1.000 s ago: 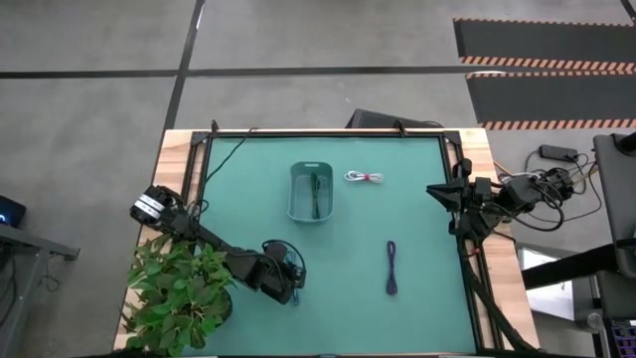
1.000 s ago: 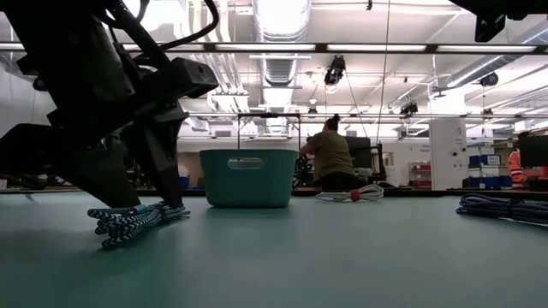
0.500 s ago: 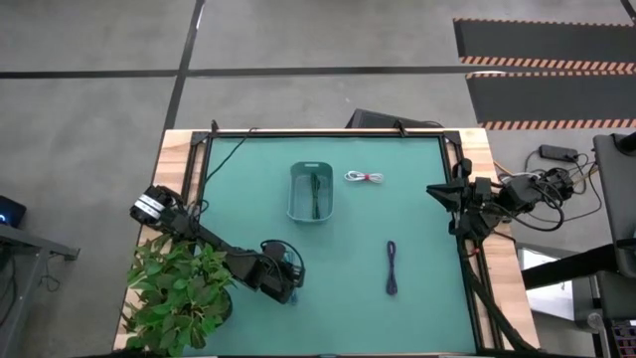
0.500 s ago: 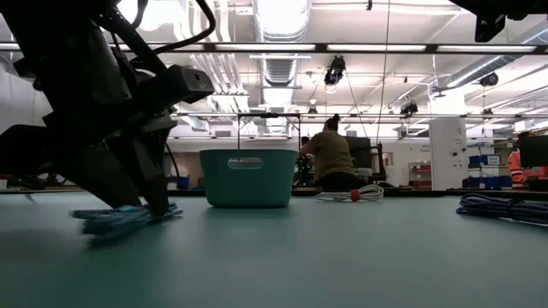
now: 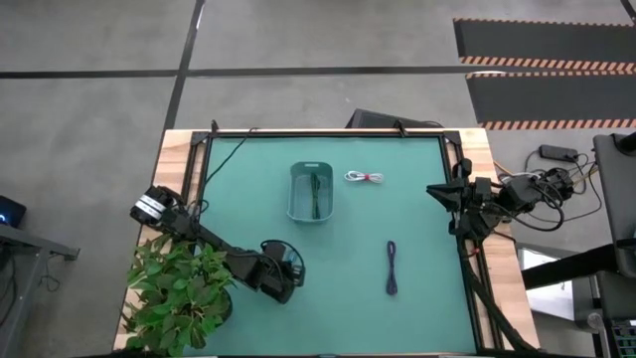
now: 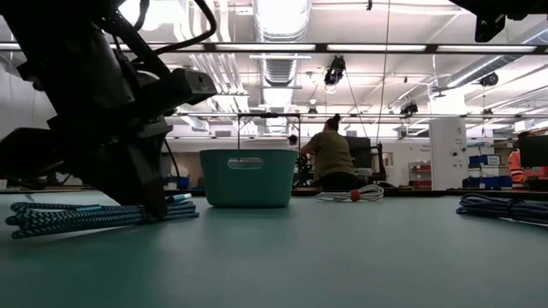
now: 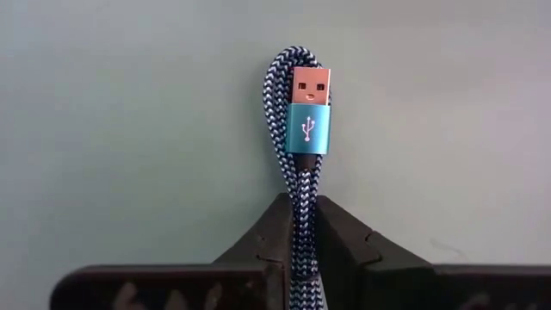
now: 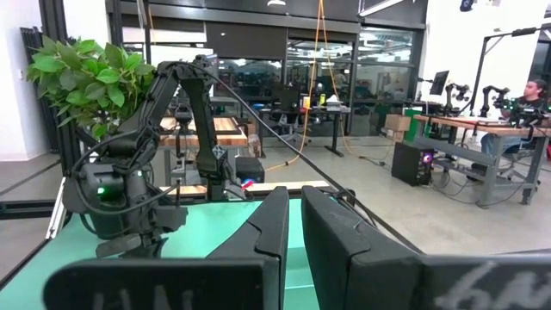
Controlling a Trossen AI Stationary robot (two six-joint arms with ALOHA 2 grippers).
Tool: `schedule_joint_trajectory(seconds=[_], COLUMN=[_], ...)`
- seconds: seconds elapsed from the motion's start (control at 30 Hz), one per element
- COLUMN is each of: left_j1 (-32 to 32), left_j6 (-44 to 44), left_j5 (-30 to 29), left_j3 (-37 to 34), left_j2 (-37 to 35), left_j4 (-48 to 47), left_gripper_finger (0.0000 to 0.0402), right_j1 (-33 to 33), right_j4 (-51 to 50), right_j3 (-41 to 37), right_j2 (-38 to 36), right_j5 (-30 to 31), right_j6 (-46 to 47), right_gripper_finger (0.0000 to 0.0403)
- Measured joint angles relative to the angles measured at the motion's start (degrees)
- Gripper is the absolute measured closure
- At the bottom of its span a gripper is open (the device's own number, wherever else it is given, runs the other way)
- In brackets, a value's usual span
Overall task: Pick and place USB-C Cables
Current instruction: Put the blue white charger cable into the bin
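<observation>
The left tool [image 7: 300,250] is clenched on the blue cable [image 7: 300,155], low on the bench [image 5: 348,308], beside the plant [image 5: 179,293]. Farther off stand the bin [image 5: 311,193], white cable [image 5: 364,177] and purple cable [image 5: 392,268]. The right tool [image 8: 294,237], fingers nearly together, grasps nothing, well apart.

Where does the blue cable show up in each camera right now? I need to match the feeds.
High view: the blue cable is hidden under the left claw, near the plant.
Low view: blue cable lies along the mat at left, under the claw.
Left wrist view: centre, pinched between the fingers.
Right wrist view: not in it.
Shared landmark: the teal bin.
</observation>
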Motion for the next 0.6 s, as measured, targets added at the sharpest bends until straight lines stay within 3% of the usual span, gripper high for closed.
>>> schedule_joint_trajectory(seconds=[0.2,0.33,0.6], left_j1=[0.0,0.2,0.1], left_j6=[0.2,1.8,12.4], left_j5=[-0.7,-5.1,-9.5], left_j3=[0.0,-0.1,2.2], left_j2=[-1.0,-1.9,-2.8], left_j4=[0.2,-0.2,0.3], left_gripper_finger=[0.0384,0.0385,0.0386], right_j1=[0.0,0.0,0.0], right_j4=[0.0,0.0,0.0], right_j3=[0.0,0.0,0.0], right_j2=[0.0,0.0,0.0], right_j5=[0.0,0.0,0.0], right_j6=[0.0,0.0,-0.4], right_gripper_finger=[0.0376,0.0376,0.0376])
